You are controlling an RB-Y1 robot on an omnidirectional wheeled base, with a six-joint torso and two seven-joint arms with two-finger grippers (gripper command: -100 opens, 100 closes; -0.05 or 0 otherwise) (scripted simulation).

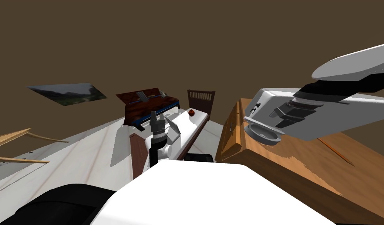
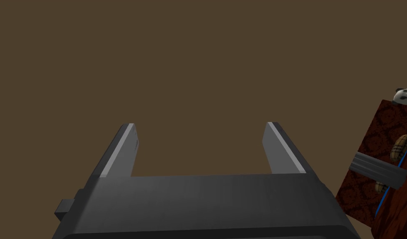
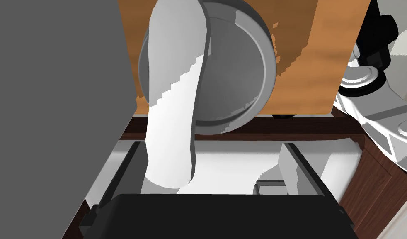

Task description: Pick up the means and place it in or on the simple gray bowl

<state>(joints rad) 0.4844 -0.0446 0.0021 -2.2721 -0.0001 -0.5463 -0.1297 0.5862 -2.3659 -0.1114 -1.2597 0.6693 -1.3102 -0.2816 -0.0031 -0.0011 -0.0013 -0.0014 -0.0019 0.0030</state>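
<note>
White and long with rounded ends, the means point(image 3: 173, 124) rises from the right gripper point(image 3: 211, 145), just inside 1 of its 2 fingers point(image 3: 298, 166). Its far end lies across the grey bowl point(image 3: 240, 74), hiding part of the rim and of the inside. The fingers stand wide apart. The farther finger is well clear of the means, so the means is not pinched between them (I cannot tell whether the near finger touches it, nor whether the means rests in the bowl or hangs over it). The bowl sits upright on the wooden table point(image 3: 306, 62), near its edge. A flat grey surface point(image 3: 57, 103) stands close beside the gripper, on the side where the means is.

In the head view the right arm reaches over that table, with the bowl just under it. The left gripper point(image 2: 201, 124) is raised near the middle of the head view, its 2 fingers wide apart. Off to one side of it stands a dark red patterned piece of furniture point(image 2: 381, 166) with a small black-and-white toy point(image 2: 405, 96) on top.
</note>
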